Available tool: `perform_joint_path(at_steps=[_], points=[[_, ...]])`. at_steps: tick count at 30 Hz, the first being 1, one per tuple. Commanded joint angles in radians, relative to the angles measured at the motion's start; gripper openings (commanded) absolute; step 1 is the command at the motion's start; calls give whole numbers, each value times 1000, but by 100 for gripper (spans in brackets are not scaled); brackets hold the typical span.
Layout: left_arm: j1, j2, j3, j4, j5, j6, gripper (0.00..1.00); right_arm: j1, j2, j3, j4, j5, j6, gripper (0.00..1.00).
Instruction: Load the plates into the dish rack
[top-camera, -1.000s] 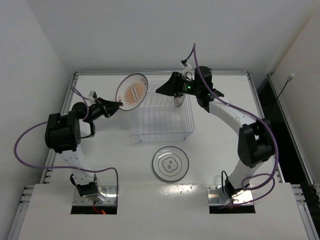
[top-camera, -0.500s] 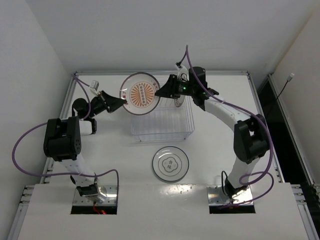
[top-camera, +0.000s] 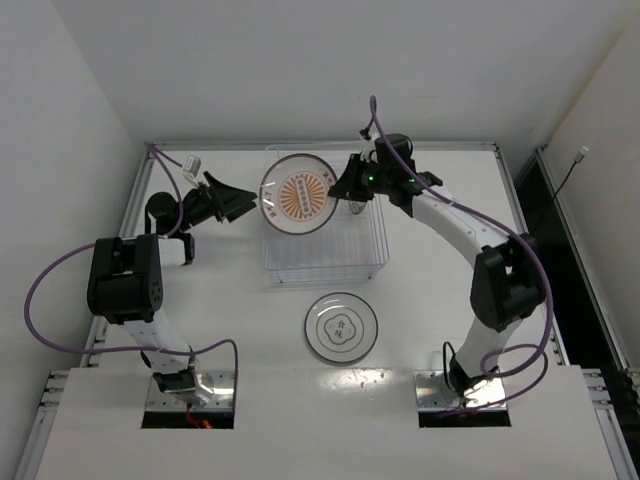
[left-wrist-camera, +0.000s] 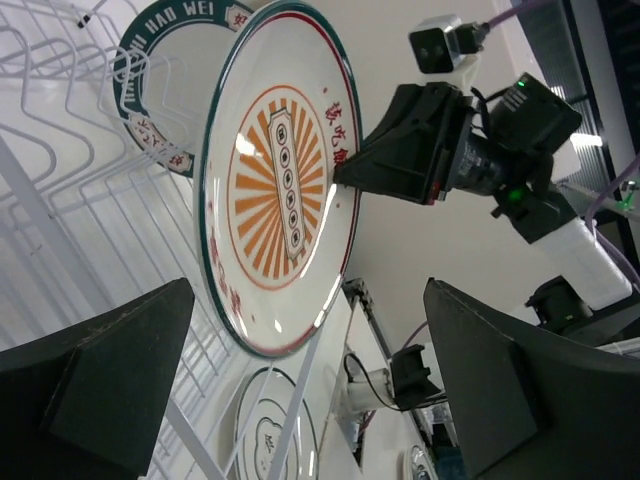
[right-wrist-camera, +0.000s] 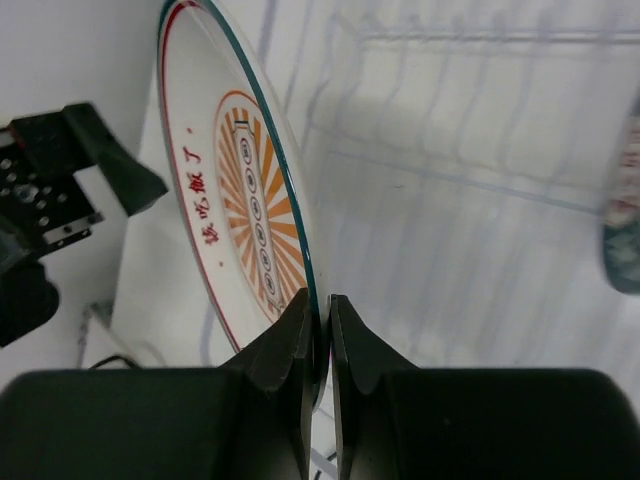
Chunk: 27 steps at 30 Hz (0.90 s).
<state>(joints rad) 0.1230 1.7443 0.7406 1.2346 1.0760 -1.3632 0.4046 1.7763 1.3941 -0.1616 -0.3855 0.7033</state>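
Observation:
The plate with the orange sunburst centre (top-camera: 300, 193) (left-wrist-camera: 280, 190) (right-wrist-camera: 240, 200) hangs upright over the left end of the dish rack (top-camera: 325, 255). My right gripper (top-camera: 340, 188) (right-wrist-camera: 320, 305) is shut on its right rim. My left gripper (top-camera: 250, 205) (left-wrist-camera: 308, 290) stands open just left of that plate, its fingers apart from the rim. A plate with a dark blue patterned rim (top-camera: 357, 205) (left-wrist-camera: 140, 70) (right-wrist-camera: 625, 220) stands on edge in the rack's back right. The white plate with grey rings (top-camera: 341, 327) (left-wrist-camera: 265, 430) lies flat on the table in front of the rack.
The rack's thin wire prongs (left-wrist-camera: 60, 200) (right-wrist-camera: 450, 150) sit under and behind the held plate. White walls close the table at the back and left. Both arm bases (top-camera: 185, 385) are at the near edge.
The orange plate travelled right from the left arm to above the rack. My right gripper closed on its rim, and my left gripper opened and let it go.

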Motion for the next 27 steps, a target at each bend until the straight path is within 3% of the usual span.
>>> perform_joint_path(at_steps=[1,9,15,24,27], points=[[-6,-31,34,-1,12,61,100,-12,-178,77,-62,250,-41,0],[-6,-29,52,-116,-8,141,100,11,-232,132,-260,699,-83,0],[-6,-57,72,-275,-40,248,100,65,-104,289,-447,1002,-105,0],[-6,-111,121,-615,-126,478,100,137,69,482,-532,1223,-134,0],[-6,-111,131,-624,-126,478,100,158,116,505,-532,1264,-162,0]])
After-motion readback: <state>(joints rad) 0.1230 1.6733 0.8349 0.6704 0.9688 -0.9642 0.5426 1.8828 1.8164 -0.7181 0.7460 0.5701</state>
